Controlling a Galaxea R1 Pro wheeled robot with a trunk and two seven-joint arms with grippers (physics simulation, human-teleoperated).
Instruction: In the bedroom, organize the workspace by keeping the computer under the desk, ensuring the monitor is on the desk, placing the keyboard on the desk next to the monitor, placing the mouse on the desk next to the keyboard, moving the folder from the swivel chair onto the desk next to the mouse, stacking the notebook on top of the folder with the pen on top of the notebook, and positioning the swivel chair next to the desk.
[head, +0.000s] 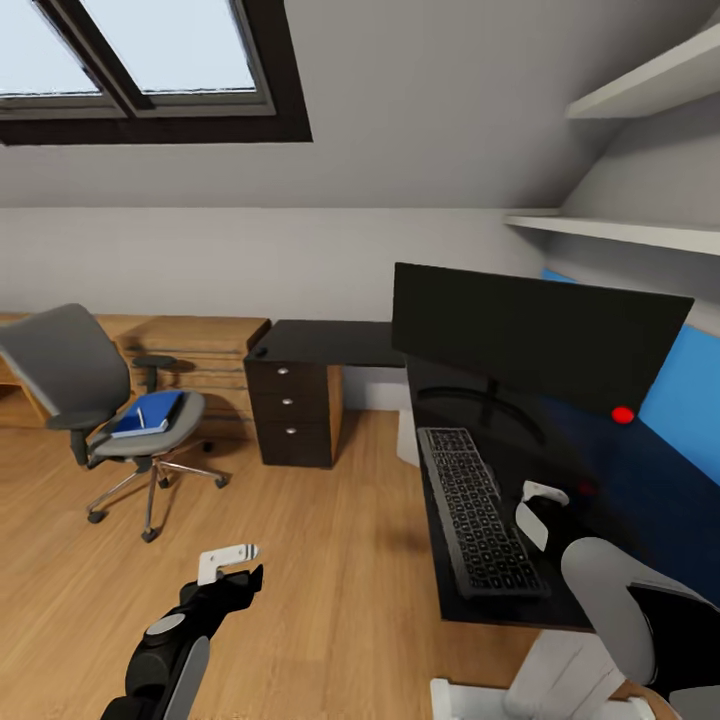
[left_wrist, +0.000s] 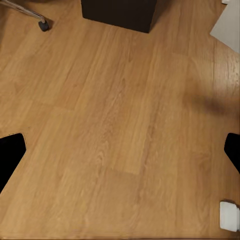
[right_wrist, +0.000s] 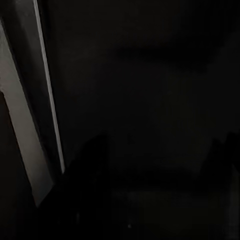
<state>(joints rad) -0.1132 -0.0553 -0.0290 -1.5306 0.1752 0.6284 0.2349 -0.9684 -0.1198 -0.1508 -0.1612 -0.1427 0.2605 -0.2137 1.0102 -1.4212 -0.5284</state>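
Note:
The monitor (head: 530, 335) stands on the black desk (head: 330, 342), and the keyboard (head: 478, 508) lies in front of it. My right gripper (head: 540, 508) hovers low over the desk just right of the keyboard; the dark right wrist view hides what is between its fingers. The mouse is not visible. At left, the swivel chair (head: 60, 365) carries the blue folder (head: 150, 410) with the white pen (head: 140, 417) on it; I cannot make out the notebook. My left gripper (head: 235, 570) is open over bare floor. A pale box under the desk may be the computer (head: 407, 435).
The desk's dark drawer unit (head: 290, 410) stands to the right of the chair. Low wooden shelving (head: 195, 350) runs along the back wall. Wall shelves (head: 620, 230) hang above the desk. Wood floor (left_wrist: 120, 125) stretches open between chair and desk.

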